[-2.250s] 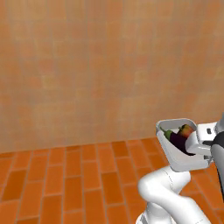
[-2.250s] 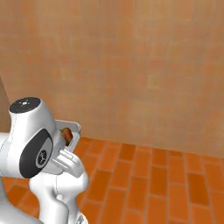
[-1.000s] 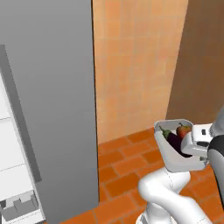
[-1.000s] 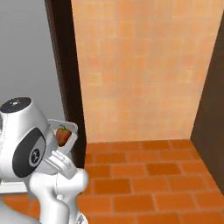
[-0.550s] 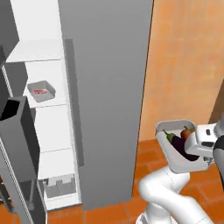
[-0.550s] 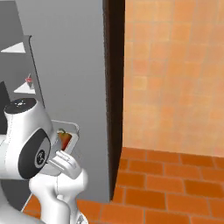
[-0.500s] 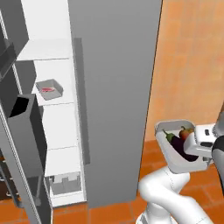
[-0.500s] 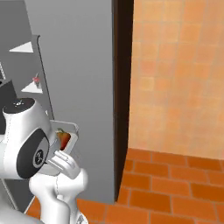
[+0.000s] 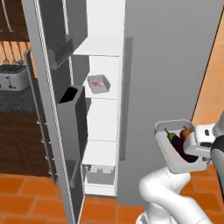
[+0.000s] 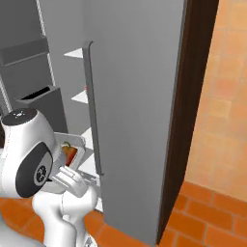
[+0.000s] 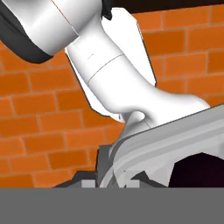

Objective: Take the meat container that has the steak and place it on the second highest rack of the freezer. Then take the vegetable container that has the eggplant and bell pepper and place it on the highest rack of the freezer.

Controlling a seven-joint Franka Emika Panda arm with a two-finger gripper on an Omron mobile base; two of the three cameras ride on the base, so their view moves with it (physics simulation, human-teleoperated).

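The freezer (image 9: 175, 65) has its left door swung open, so you can see the white inside with its shelves. The meat tray (image 9: 98, 84) with the steak (image 9: 98, 82) sits on the second rack (image 9: 99, 96) from the top, toward the left side of that shelf. The top rack (image 9: 100, 47) above it is bare. A dark bin (image 9: 72, 114) hangs on the inside of the open door, roughly level with the meat tray.

The veggie tray (image 9: 177, 146) is up in the air to the right of the open compartment, in front of the closed grey door. It's tipped toward the camera, with the eggplant (image 9: 180, 144) lying across the middle and the bell pepper (image 9: 187, 131) just behind it, touching or nearly so. From the right base view you can see the pepper (image 10: 70, 153) peeking out behind the arm's big joint.

The end effector (image 9: 199, 142) is clamped narrow on the right rim of the veggie tray, holding it clear of everything.

Off to the left there's a toaster (image 9: 12, 75) on a dark counter (image 9: 17, 98), well apart from the action. Floor is orange brick.
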